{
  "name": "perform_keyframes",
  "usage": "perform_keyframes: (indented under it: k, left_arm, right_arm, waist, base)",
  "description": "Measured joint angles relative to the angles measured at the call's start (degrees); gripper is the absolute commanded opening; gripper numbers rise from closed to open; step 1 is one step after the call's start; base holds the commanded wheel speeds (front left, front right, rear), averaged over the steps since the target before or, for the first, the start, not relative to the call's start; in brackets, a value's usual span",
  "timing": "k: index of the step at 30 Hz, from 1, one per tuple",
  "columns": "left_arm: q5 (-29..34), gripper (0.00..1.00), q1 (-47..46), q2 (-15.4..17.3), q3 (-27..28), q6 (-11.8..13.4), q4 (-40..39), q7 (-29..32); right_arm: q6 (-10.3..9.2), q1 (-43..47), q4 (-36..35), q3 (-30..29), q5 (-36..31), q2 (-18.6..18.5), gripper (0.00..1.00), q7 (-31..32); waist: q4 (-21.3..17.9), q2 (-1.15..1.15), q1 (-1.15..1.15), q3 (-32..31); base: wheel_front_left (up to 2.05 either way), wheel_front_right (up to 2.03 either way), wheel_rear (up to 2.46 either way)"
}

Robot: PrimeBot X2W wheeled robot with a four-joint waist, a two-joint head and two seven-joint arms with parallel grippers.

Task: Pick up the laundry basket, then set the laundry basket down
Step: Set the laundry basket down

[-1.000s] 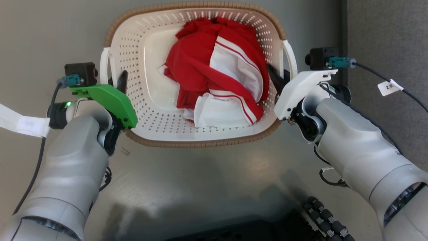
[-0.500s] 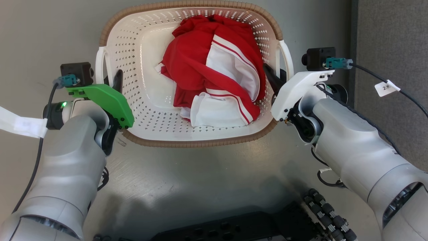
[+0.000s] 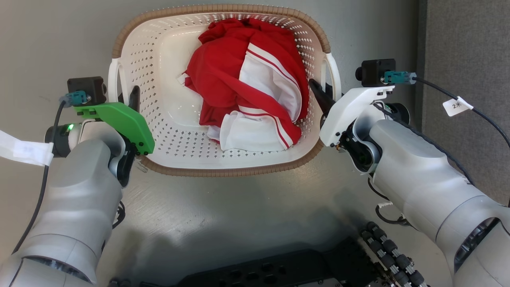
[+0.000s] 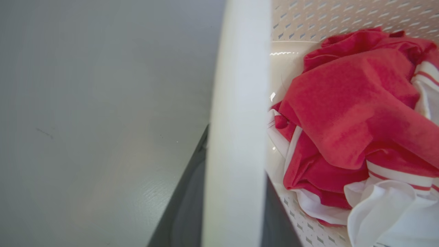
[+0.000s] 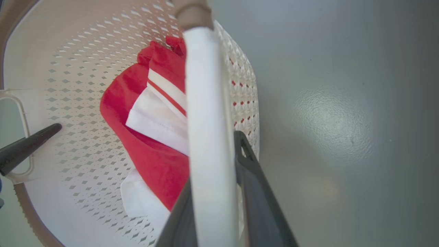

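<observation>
Grip on both sides — clamping the laundry basket point(image 3: 167, 131) by its two white handles. Closing the left gripper point(image 3: 128, 97) narrowly on the left handle point(image 3: 112, 81), with one dark finger reaching inside the perforated wall. In the left wrist view, pinching that white bar between both fingers point(image 4: 185, 206). Doing the same with the right gripper point(image 3: 323, 92) on the right handle point(image 3: 334, 75). In the right wrist view, squeezing the bar from either side, outer finger point(image 5: 257, 185) against the basket's outer wall and inner finger just beside the red and white garment point(image 3: 227, 75).

Holding the basket at the upper middle of the head view, over a glossy grey floor point(image 3: 239, 207). Impossible to tell whether resting on it or hanging just above.

Carrying the crumpled garment heaped toward the basket's right half, touching the right wall and leaving the left part of the bottom bare.

Sharing the surroundings with a strip of darker grey carpet point(image 3: 466, 40) off to the right, well apart from the rim. Also with a black cable point(image 3: 486, 115) bearing a white tag point(image 3: 457, 105) — trailing from the right wrist across that carpet. Also with a white strip of tape point(image 3: 24, 149) at the left wrist, and with the robot's black base with rollers point(image 3: 382, 255) along the bottom edge, well apart from the basket's front rim.
</observation>
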Motion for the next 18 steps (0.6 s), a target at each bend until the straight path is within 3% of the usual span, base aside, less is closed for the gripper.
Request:
perform_keyframes:
  k: [2,4,5,6,18]
  left_arm:
    - [0.01,0.0,-0.02,-0.04,-0.08,-0.01,0.04,-0.03]
    - [0.02,0.05,-0.03,-0.1,-0.15,-0.01,0.16,-0.03]
    - [0.04,0.33,-0.05,-0.04,-0.22,-0.01,0.37,-0.03]
    - [0.12,1.0,-0.05,0.05,-0.26,-0.01,0.69,-0.03]
    - [0.42,1.0,-0.18,-0.13,-0.33,-0.01,1.53,0.23]
  right_arm:
    - [-0.01,-0.05,0.2,0.18,0.35,0.01,0.04,0.0]
    - [0.27,-0.15,0.69,0.36,0.36,0.14,0.42,0.0]
    - [1.0,-0.18,0.87,0.56,0.36,0.13,0.86,0.01]
    - [1.58,-0.23,0.89,0.78,0.37,0.16,1.0,0.01]
    - [2.01,-0.96,1.52,1.59,1.56,0.89,1.0,0.01]
  waist:
    - [-0.02,0.0,0.0,-0.02]
    - [-0.06,0.0,0.0,-0.06]
    - [-0.07,0.0,0.0,-0.1]
    - [-0.09,0.0,0.0,-0.15]
    - [-0.03,0.0,0.0,-0.58]
  base:
    - [0.0,0.0,0.0]
    - [0.0,0.0,0.0]
    - [0.0,0.0,0.0]
    - [0.0,0.0,0.0]
    - [0.0,0.0,0.0]
